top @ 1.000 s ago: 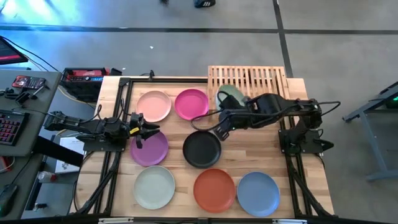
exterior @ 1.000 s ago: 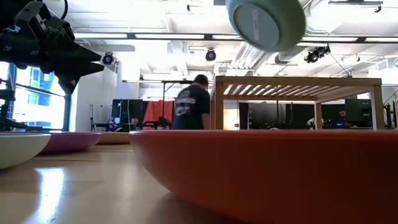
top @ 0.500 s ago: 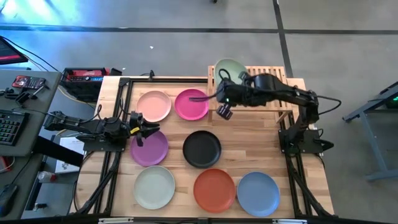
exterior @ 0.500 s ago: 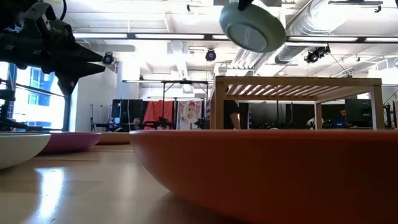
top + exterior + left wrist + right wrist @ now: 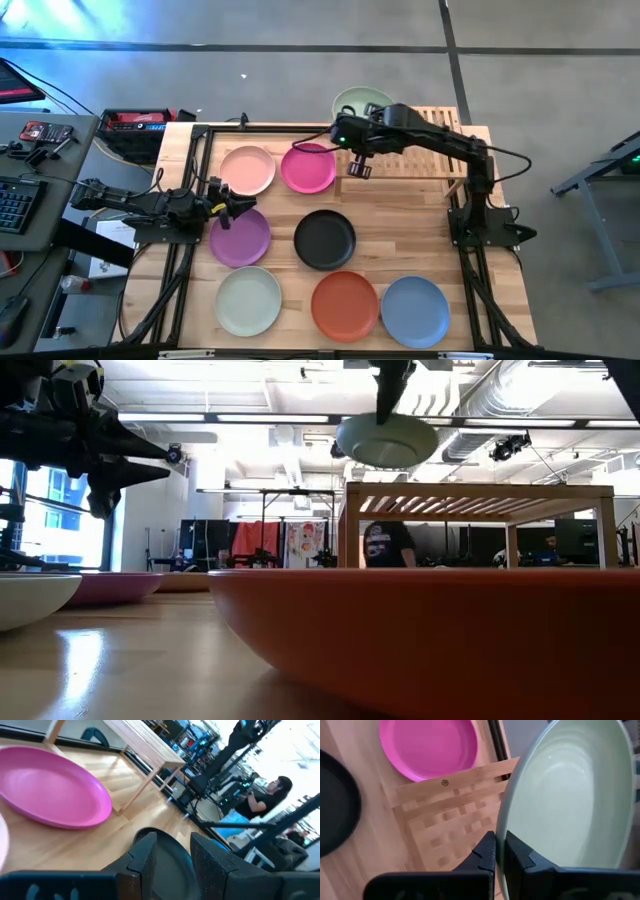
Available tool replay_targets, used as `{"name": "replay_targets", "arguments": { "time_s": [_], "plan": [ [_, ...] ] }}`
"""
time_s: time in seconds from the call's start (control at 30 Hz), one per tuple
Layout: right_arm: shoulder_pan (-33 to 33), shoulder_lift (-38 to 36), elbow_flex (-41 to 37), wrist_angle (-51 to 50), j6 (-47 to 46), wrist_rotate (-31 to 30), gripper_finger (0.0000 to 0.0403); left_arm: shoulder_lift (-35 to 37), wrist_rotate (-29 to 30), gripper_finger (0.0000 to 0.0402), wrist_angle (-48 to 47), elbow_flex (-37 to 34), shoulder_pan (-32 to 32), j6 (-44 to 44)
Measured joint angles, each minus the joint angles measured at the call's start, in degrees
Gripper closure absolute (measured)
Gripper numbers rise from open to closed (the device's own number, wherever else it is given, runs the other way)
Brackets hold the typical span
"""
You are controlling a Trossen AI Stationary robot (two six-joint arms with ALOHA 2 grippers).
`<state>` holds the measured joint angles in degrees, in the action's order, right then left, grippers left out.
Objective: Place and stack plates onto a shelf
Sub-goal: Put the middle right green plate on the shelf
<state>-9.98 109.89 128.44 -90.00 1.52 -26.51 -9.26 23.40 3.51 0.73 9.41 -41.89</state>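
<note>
High view: right gripper (image 5: 349, 133) is closed on the rim of the sage green plate (image 5: 358, 102), carried above the far left corner of the shelf (image 5: 425, 130) — over its edge, not yet set down.
Right wrist view: fingers (image 5: 487, 851) pinch the plate's rim (image 5: 506, 832), so the dish hangs clear of the slats (image 5: 445, 815) below.
Low view: plate (image 5: 386, 440) hangs nearly level above the rack top (image 5: 480, 491) — judged a pose suited to lowering flat.
Shelf: no plate rests on it; stacking has barely begun.
Left gripper (image 5: 229, 205): parted, empty, waiting between the pale pink plate (image 5: 247, 169) and purple plate (image 5: 240, 237).
Remaining plates: pale pink, magenta (image 5: 308, 167), purple, black (image 5: 325, 240), off-white (image 5: 248, 301), orange-red (image 5: 345, 305), blue (image 5: 414, 311) — all lying on the table (image 5: 410, 220).
</note>
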Motion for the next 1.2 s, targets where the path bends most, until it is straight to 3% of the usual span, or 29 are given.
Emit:
{"name": "replay_targets", "arguments": {
  "time_s": [0.27,0.53,1.0,1.2],
  "plan": [
    [-0.2,2.8,0.0,0.0,-5.6,1.3,0.0403,0.0,2.0,0.0293,0.2,0.0,0.0,0.0],
    [-1.8,2.8,0.0,0.0,-13.3,6.4,0.0403,0.0,2.9,0.0293,0.2,0.0,0.0,0.1],
    [-3.6,6.2,-0.1,0.0,-11.7,8.8,0.0403,-0.1,2.9,0.0293,0.2,0.0,0.0,0.6],
    [-4.8,6.2,-0.1,0.0,-11.8,13.0,0.0403,-0.1,2.9,0.0293,0.2,0.0,0.0,0.6]
  ]
}}
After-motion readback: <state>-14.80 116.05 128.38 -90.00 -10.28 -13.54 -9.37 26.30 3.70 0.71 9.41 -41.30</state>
